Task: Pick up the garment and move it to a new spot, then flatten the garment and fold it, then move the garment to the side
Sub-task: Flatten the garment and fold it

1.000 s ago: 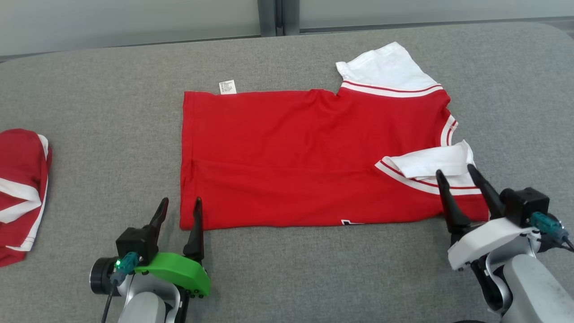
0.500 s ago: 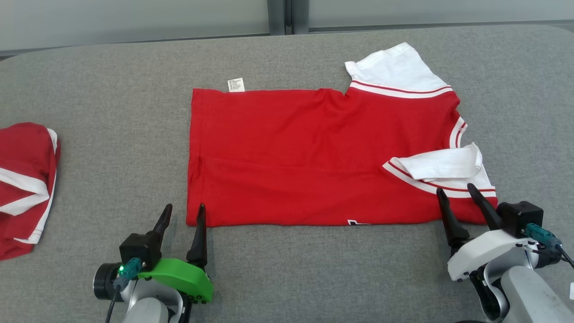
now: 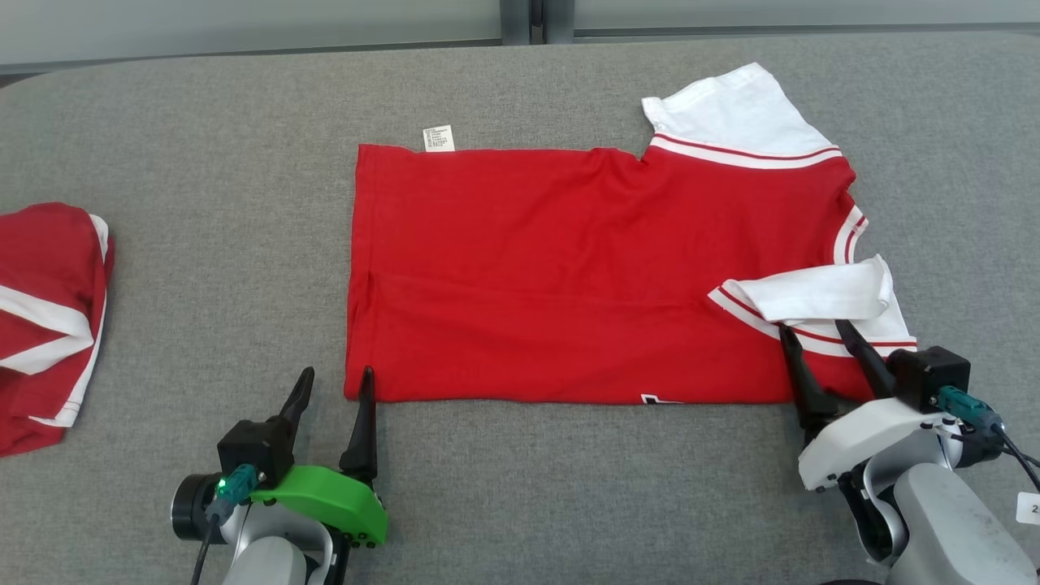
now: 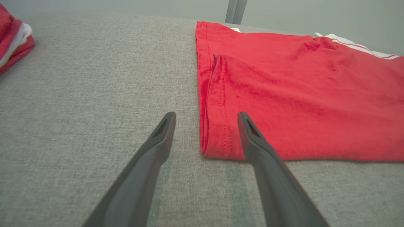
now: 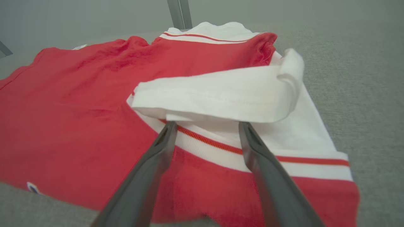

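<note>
A red garment (image 3: 569,268) is laid out flat in the middle of the grey tabletop (image 3: 203,203). It is turned sideways, with its bottom hem to the left and its neck end to the right. A white far sleeve (image 3: 731,114) is spread out at the far right corner. A white folded sleeve (image 3: 812,292) is bent back over the red cloth at the near right. A small white label (image 3: 439,138) can be seen sticking out at the far edge.

The left tool (image 3: 337,372) is placed at the near left corner of the garment. Its two fingers are spread wide and nothing is held. In the left wrist view, the corner hem is seen between the fingers. One tip is over the red cloth and the other is over bare tabletop. It cannot be told if the cloth is touched.

The right tool (image 3: 811,327) is placed over the near right part of the garment. Its fingers are spread wide too, and nothing is gripped. Its tips are seen over the red and white stripes, right at the edge of the folded sleeve.

A second red cloth (image 3: 41,309) with white stripes is bunched up at the left edge, well apart from the garment.
</note>
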{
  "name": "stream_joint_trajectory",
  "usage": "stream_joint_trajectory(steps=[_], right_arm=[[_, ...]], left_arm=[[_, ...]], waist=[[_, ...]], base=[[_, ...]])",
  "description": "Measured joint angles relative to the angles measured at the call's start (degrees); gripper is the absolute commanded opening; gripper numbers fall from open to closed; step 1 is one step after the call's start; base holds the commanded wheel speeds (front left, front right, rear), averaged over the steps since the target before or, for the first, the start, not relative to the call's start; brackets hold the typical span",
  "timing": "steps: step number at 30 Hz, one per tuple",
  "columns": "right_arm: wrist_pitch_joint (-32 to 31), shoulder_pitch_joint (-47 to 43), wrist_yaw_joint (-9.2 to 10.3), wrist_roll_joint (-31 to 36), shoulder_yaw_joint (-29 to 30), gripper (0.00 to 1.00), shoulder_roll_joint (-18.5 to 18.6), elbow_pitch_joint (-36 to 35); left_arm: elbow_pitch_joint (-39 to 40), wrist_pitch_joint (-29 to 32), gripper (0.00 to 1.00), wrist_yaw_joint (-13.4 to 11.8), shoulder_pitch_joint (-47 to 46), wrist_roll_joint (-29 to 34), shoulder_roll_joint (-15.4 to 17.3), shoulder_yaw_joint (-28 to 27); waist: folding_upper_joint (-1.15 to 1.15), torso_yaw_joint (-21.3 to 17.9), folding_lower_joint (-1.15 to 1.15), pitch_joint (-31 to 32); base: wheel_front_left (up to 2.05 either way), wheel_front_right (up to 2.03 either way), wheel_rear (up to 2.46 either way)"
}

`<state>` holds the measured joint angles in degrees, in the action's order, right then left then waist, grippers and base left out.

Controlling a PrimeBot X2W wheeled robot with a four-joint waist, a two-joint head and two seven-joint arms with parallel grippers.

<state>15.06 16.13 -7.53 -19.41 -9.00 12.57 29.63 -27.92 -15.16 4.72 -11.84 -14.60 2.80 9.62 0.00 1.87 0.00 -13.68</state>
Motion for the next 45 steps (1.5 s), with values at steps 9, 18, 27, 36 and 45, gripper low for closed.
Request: stream_joint_trajectory(steps=[9, 18, 27, 36, 45], right_arm=[[0.00, 4.99, 0.00, 0.33, 1.22, 1.00, -0.58, 0.78], [0.00, 14.57, 0.00, 3.04, 2.12, 1.00, -2.46, 7.89], [0.00, 11.38, 0.00, 3.01, 3.43, 1.00, -2.63, 6.81], [0.00, -0.63, 0.00, 1.79, 7.06, 1.00, -0.67, 5.26], [0.00, -0.97, 0.00, 0.65, 6.51, 1.00, -0.99, 6.22]], left_arm=[[0.12, 0.00, 1.00, 0.24, -0.55, -0.20, -0.01, 0.60], [-0.65, 0.00, 1.00, 0.32, -1.20, -0.78, 0.00, 2.63], [-0.59, 0.00, 1.00, 0.12, 0.36, -0.93, 0.01, 2.12], [-1.27, 0.00, 1.00, 0.15, 2.28, -0.79, -0.01, 0.22], [-3.22, 0.00, 1.00, 0.34, 0.41, 0.37, -0.01, -0.71]], waist=[[0.00, 0.10, 0.00, -1.06], [0.00, 0.89, 0.00, 0.04], [0.00, 0.72, 0.00, 2.83], [0.00, -2.72, 0.00, 5.16], [0.00, -5.10, 0.00, 3.15]], base=[[0.00, 0.00, 0.00], [0.00, 0.00, 0.00], [0.00, 0.00, 0.00], [0.00, 0.00, 0.00], [0.00, 0.00, 0.00]])
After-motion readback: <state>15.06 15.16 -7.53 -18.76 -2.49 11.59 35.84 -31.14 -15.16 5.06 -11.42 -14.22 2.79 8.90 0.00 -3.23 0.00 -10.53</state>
